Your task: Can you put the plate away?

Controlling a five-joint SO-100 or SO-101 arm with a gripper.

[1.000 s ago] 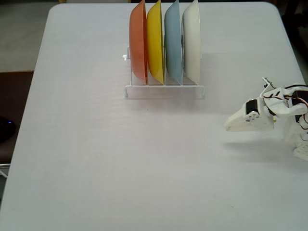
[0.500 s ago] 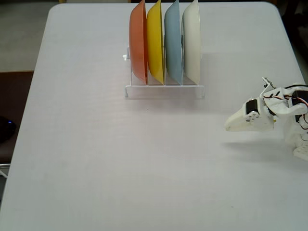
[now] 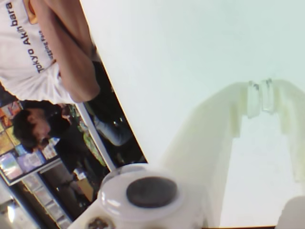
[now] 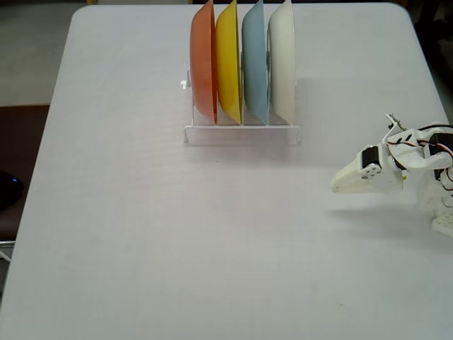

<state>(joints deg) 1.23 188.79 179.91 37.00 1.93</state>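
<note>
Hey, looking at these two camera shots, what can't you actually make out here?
- Gripper: small at the fixed view's right edge; the wrist view is washed out, so open or shut is unclear.
- Arm base: cut off by the fixed view's right edge.
- Cream-white plate, like the blue plate, stands edge-on in the rack; faces hidden.
- Rack and plates: absent from the wrist view.

Fixed view high above, looking down on the whole pale lavender-white table [image 4: 177, 234], wrist view low and close, seemingly turned sideways, sharing that tabletop [image 3: 190, 57]
</note>
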